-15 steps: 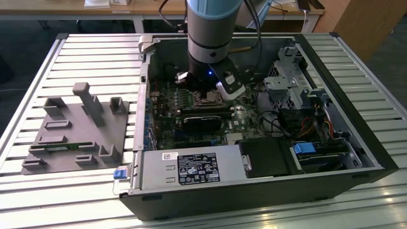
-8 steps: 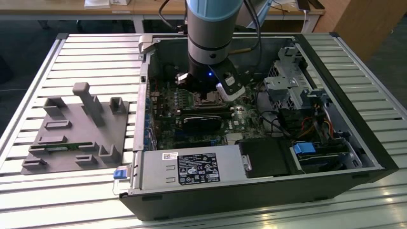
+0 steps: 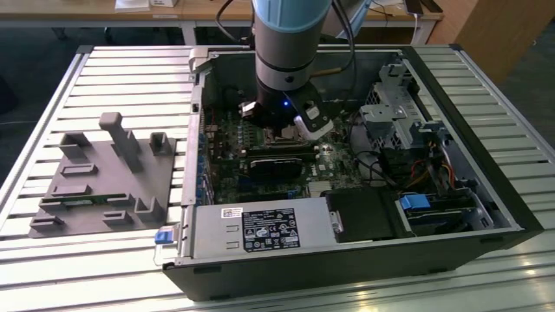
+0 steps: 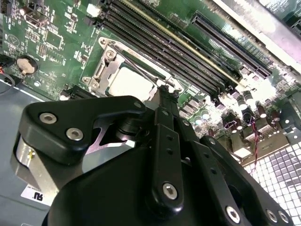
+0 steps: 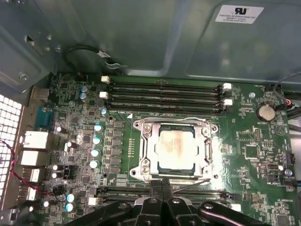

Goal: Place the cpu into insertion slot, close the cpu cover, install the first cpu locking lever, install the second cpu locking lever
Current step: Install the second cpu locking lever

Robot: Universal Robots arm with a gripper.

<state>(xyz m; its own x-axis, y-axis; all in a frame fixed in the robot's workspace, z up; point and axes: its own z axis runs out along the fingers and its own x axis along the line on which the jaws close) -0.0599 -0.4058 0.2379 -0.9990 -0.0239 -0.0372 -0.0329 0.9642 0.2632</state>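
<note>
Cpu [image 5: 175, 146] seated in insertion slot [image 5: 160, 165], cover [image 5: 175, 125] closed

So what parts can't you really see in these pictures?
- Socket, exterior view: the arm stands over it and hides it.
- Gripper tips, both wrist views: they show at the socket's edge, but whether they touch the cover or a lever can't be told.
- Chip, second wrist view: its near edge is behind the gripper.
- Levers: thin wires against shiny metal, so whether they are latched is unclear.
</note>
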